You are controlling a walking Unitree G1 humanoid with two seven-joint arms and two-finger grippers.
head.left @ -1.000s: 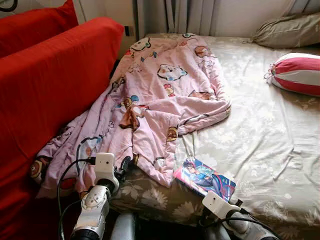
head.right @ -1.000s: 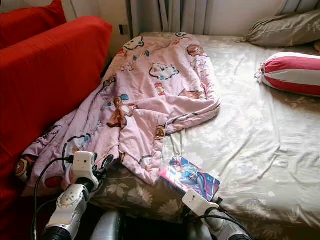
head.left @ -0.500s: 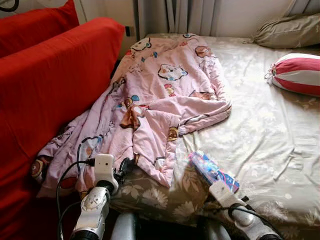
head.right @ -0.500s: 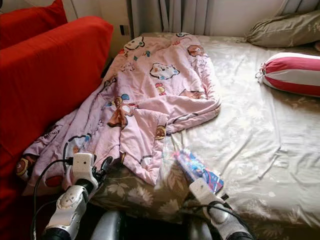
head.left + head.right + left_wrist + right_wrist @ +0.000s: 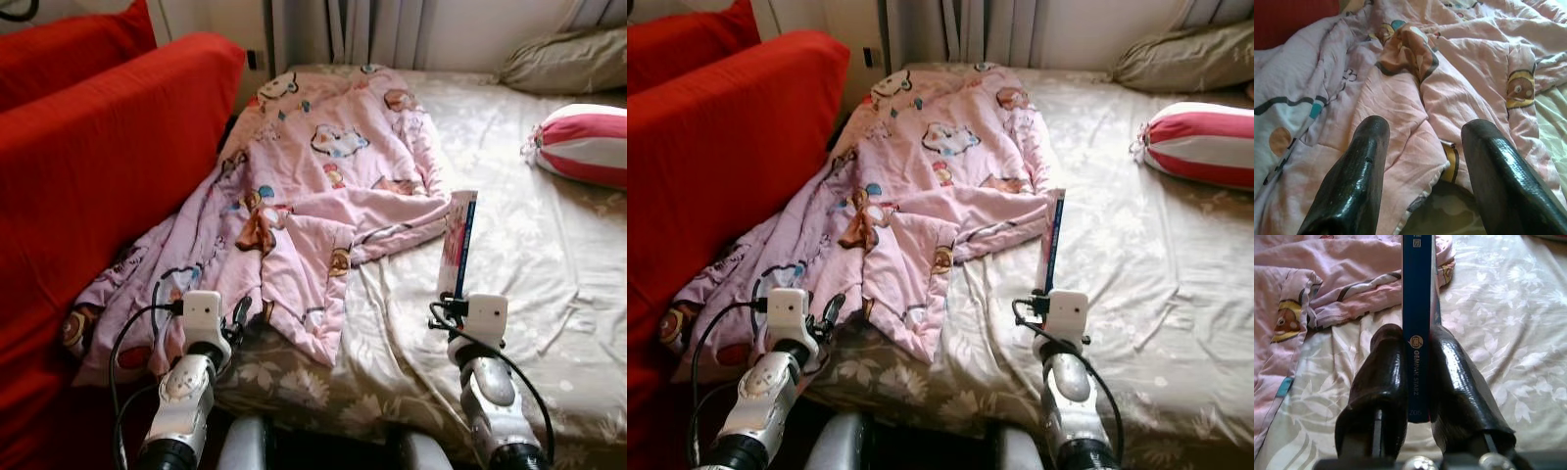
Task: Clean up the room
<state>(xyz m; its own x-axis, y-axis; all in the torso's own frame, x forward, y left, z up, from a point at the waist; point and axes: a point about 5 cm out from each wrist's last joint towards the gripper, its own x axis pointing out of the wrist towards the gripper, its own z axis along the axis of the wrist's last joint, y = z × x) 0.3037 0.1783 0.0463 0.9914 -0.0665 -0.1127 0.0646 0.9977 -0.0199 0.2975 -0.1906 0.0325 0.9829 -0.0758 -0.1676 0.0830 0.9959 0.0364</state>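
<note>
A thin book (image 5: 458, 243) with a blue spine (image 5: 1418, 308) stands upright above the bed, clamped between the two black fingers (image 5: 1454, 382) of my right gripper (image 5: 1418, 362), which is shut on it. A crumpled pink cartoon-print blanket (image 5: 313, 186) lies across the left half of the bed, its lower corner hanging over the front edge. My left gripper (image 5: 1422, 147) hovers open just over that lower part of the blanket, nothing between its fingers (image 5: 1359, 176).
The bed has a beige floral sheet (image 5: 549, 264). A red-and-white striped bolster (image 5: 586, 143) and an olive pillow (image 5: 563, 57) lie at the back right. A red sofa (image 5: 88, 176) stands close along the bed's left side. Curtains (image 5: 377, 29) hang behind.
My right gripper has lifted the book off the sheet and turned it from lying flat to standing upright, and the arm has risen. The left arm has barely moved.
</note>
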